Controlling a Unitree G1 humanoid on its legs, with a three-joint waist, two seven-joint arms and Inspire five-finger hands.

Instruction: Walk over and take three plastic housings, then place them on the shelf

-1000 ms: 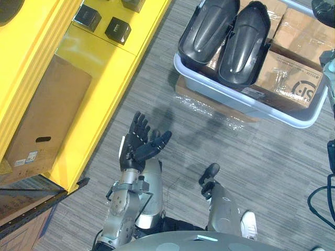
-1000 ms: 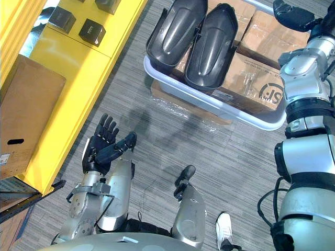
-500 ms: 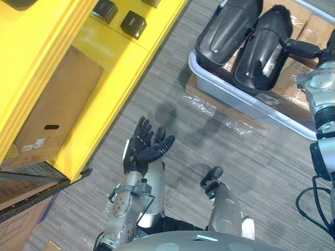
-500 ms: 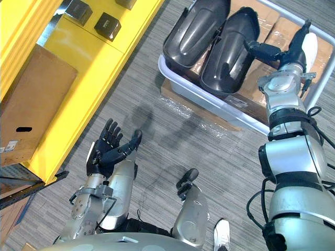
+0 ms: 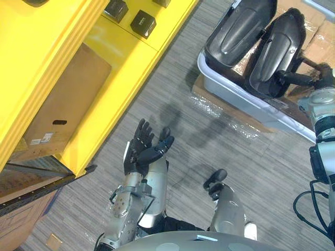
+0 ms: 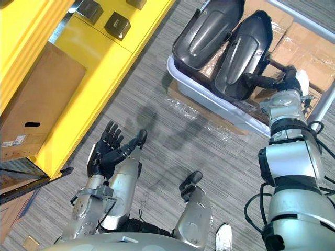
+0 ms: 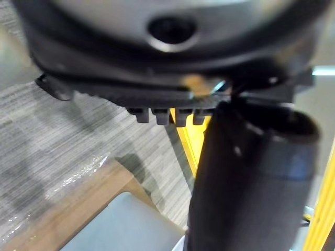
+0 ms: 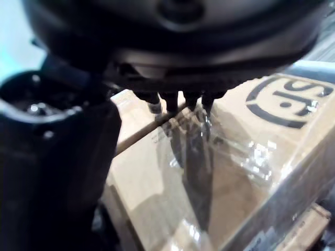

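Two dark glossy plastic housings lie side by side, hollow side up, in a grey tray [image 5: 230,86]: the left housing [image 5: 241,29] and the right housing [image 5: 277,47]. My right hand [image 6: 285,83] reaches in from the right, open, with its straight fingers at the near end of the right housing; I cannot tell whether they touch it. In the right wrist view its fingers [image 8: 172,102] point at a film-wrapped cardboard box [image 8: 251,151]. My left hand [image 5: 144,151] hovers palm up over the carpet, open and holding nothing.
A yellow shelf [image 5: 115,78] runs along the left, with a large cardboard box [image 5: 68,104] inside and small black boxes [image 5: 142,23] on a level below its top. The tray rests on wrapped cardboard boxes [image 6: 309,47]. Grey carpet lies between shelf and tray.
The camera has shifted. My right hand has come down from the upper right to the near end of the right housing. The left hand has kept its open, palm-up pose.
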